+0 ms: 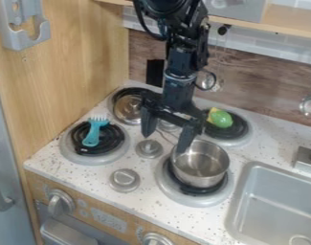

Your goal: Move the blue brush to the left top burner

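Pincer (165,139) hanging released, jaws wide apart!
And there's the blue brush (94,132), well left of it, lying on the black burner (113,139) by the bench's (46,162) front left corner.

The jointed arm (181,61) is matte black, with looping black cables (143,25).

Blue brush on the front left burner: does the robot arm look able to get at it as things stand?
Probably yes. The end effector hangs open nearby, nothing lies on top of the blue brush, and the metal pot stands off to the right, seemingly out of the way.
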